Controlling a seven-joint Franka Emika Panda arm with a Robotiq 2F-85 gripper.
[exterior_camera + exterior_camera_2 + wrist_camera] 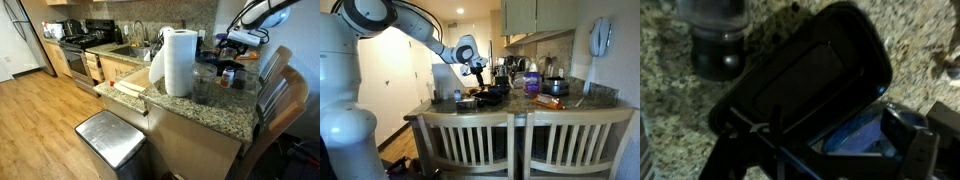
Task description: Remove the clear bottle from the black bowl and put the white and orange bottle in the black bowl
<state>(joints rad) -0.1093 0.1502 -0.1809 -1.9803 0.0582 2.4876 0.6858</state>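
The black bowl (805, 75) fills the wrist view, close below my gripper (825, 145). A bluish clear thing, apparently a round container (855, 135), lies between the wide-apart jaws, close to the right finger. The jaws look open. In an exterior view the gripper (475, 68) hangs just above the black bowl (490, 97) on the granite counter. A small orange-and-white item, probably the white and orange bottle (228, 74), stands on the counter under the gripper (235, 45). A blurred small bottle (720, 40) stands on the granite next to the bowl.
A tall paper-towel roll (180, 60) and a clear container (204, 84) stand on the counter. A blue-topped container (532, 82) and a silver pot (555, 87) are beside the bowl. Chair backs (520, 140) line the counter edge. A steel bin (110, 140) stands on the floor.
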